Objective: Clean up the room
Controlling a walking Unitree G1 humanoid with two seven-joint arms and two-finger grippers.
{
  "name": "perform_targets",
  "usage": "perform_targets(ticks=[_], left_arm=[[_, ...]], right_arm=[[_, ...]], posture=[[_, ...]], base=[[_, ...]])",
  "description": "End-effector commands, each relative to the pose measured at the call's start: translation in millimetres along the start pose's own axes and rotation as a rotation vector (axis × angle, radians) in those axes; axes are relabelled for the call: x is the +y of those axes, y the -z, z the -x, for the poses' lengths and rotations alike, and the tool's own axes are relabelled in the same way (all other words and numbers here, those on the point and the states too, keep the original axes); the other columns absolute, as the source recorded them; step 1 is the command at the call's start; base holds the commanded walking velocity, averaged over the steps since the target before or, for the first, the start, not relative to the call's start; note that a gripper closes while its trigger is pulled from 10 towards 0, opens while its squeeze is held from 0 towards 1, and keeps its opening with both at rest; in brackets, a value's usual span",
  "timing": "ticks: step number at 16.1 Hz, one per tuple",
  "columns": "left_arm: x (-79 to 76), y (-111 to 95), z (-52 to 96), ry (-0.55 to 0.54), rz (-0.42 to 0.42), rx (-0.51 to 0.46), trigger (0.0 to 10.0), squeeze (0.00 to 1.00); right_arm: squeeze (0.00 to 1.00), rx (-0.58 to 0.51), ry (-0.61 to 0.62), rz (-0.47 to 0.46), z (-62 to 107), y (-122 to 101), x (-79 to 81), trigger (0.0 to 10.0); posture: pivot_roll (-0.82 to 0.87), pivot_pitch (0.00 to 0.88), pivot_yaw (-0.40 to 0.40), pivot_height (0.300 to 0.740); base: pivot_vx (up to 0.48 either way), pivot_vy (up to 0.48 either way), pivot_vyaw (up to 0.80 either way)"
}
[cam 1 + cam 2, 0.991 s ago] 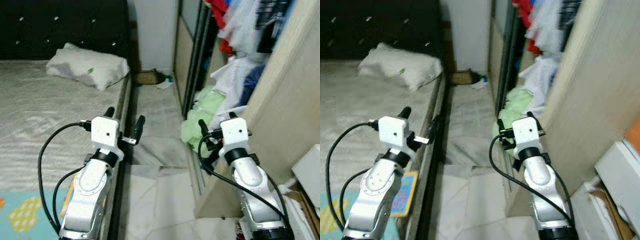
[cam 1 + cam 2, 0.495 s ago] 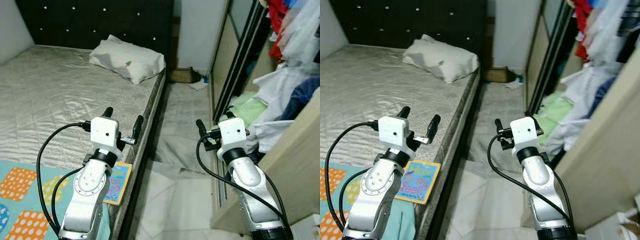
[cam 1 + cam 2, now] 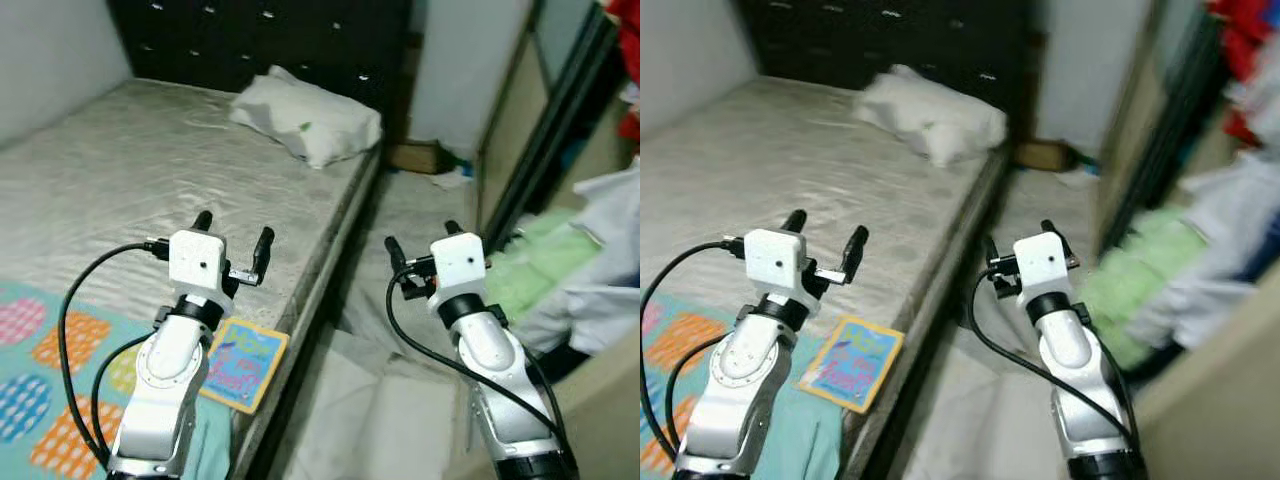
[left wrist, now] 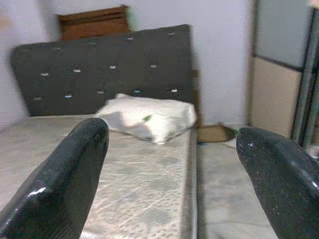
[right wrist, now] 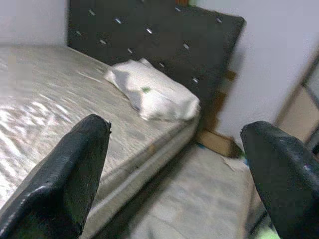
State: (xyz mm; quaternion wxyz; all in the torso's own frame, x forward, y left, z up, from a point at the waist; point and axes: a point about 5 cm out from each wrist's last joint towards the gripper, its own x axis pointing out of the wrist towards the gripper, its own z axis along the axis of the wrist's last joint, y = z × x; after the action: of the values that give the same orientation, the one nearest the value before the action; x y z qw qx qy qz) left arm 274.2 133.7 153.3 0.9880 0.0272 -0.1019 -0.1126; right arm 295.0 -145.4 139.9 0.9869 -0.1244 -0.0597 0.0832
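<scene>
Bedroom, head views: bed (image 3: pixel 150 170) with grey quilted mattress fills the left, dark tufted headboard (image 3: pixel 260 40) behind, white pillow (image 3: pixel 305 115) at its top right corner. Colourful patterned blanket (image 3: pixel 40 380) at the foot of the bed, with a children's book (image 3: pixel 243 350) lying on the mattress edge just beside it. Narrow floor aisle on the right; green cloth (image 3: pixel 535 270) and pale garments (image 3: pixel 610 260) spill from the wardrobe. Left gripper (image 3: pixel 232 242) held over the mattress above the book, fingers apart, holding nothing. Right gripper (image 3: pixel 418 250) over the aisle, fingers apart, empty. Versus 1.0 s ago: whole picture has swung toward the bed, so the camera turned left; wardrobe was centre-right then, now at the frame edge, and the book and blanket have come further into sight. Arms hold the same pose. Read: robot is reorienting from the clothes pile to the bed, book looks like the next candidate, nothing picked up yet. Left wrist view: both fingers (image 4: pixel 60 174) wide apart, pillow and headboard ahead. Right wrist view: fingers (image 5: pixel 65 174) wide apart, same pillow (image 5: pixel 154 97) and the bed edge ahead, slightly blurred, consistent with turning.
</scene>
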Motion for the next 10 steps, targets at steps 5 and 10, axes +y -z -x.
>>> perform_targets(ticks=[5,10], left_arm=[[-4.0,-1.2,-2.1,0.010,-0.007,-0.007,10.0,0.00],[-4.5,-1.5,-3.2,0.011,-0.011,-0.011,10.0,0.00]], right_arm=[[0.00,-0.008,0.006,0.004,-1.1,-0.8,-3.5,10.0],[0.00,-0.011,0.001,0.005,-2.2,-0.6,-3.0,10.0]], posture=[[-0.03,0.002,-0.026,0.740],[-0.03,0.000,-0.025,0.740]], base=[[0.000,0.000,0.80],[0.000,0.000,0.80]])
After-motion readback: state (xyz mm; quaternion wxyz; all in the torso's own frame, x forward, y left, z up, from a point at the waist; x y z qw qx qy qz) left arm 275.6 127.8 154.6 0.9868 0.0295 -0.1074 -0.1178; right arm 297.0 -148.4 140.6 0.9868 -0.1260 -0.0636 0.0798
